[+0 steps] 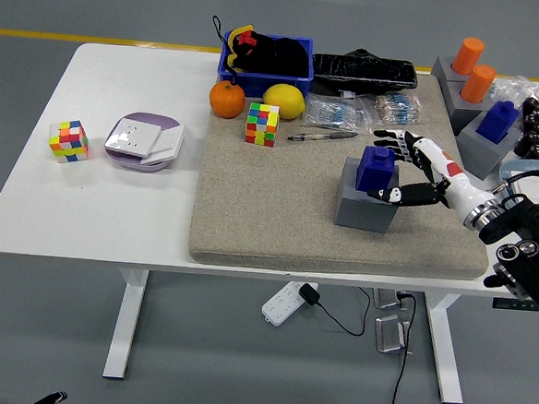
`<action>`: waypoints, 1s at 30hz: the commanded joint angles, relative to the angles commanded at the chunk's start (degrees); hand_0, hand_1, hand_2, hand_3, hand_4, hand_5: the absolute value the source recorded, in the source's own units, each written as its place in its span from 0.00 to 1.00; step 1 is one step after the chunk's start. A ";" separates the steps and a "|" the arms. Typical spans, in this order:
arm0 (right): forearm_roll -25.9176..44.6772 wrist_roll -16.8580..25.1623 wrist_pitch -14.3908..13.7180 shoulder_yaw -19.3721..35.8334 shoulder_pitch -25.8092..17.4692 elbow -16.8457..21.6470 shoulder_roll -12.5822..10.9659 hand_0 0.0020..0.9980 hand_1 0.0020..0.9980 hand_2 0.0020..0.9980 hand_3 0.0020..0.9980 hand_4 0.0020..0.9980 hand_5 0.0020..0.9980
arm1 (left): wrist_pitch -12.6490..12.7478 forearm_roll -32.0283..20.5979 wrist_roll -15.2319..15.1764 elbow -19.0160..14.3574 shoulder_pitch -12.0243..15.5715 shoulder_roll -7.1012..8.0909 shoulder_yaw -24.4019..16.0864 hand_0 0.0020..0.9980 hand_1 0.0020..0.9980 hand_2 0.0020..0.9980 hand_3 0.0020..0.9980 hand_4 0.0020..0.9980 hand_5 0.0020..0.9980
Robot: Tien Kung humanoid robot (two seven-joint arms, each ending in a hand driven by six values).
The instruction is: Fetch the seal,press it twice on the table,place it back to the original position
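Head view
Seal: the blue seal [377,168] sits upright in the top of a grey block [366,203], on the right part of the tan mat [278,212] that covers the right part of the white table [93,208].
Right hand: the right hand [418,172] reaches in from the right edge, level with the seal. Its fingers [396,143] are spread apart along the seal's far right side and the thumb tip lies at the seal's near right corner; whether any of them touches the seal, I cannot tell. It does not look clamped.
Left arm: out of view but for black fingertips at the bottom left edge.
Far of the seal: a pen [322,136], two clear packets [368,111] and a black bag [364,71] lie between it and the mat's far edge.
Left of the seal: a colour cube [262,124], a lemon [284,100], an orange [227,98] and a blue bin [266,57] stand well apart from it, so the mat to its left and near side lies bare.
Right of the seal: beyond the hand, more grey blocks carry a second blue seal [498,120] and two orange cylinders [472,68].
Bare table, left: a second cube [68,141] and a purple and white box [143,140].
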 joint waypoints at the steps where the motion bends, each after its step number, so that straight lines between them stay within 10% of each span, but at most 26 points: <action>1: -0.04 -0.03 0.01 0.05 -0.02 0.02 0.00 0.85 0.87 0.85 0.88 1.00 0.03 | 0.00 -0.02 -0.02 -0.01 -0.01 0.00 0.00 0.81 0.79 0.77 0.80 0.69 0.42; 30: -2.24 -1.71 0.88 8.91 -4.63 4.38 -3.97 0.87 0.88 0.86 0.89 1.00 0.12 | -0.04 0.66 0.19 -0.09 -0.28 0.16 -0.58 0.81 0.79 0.77 0.80 0.69 0.42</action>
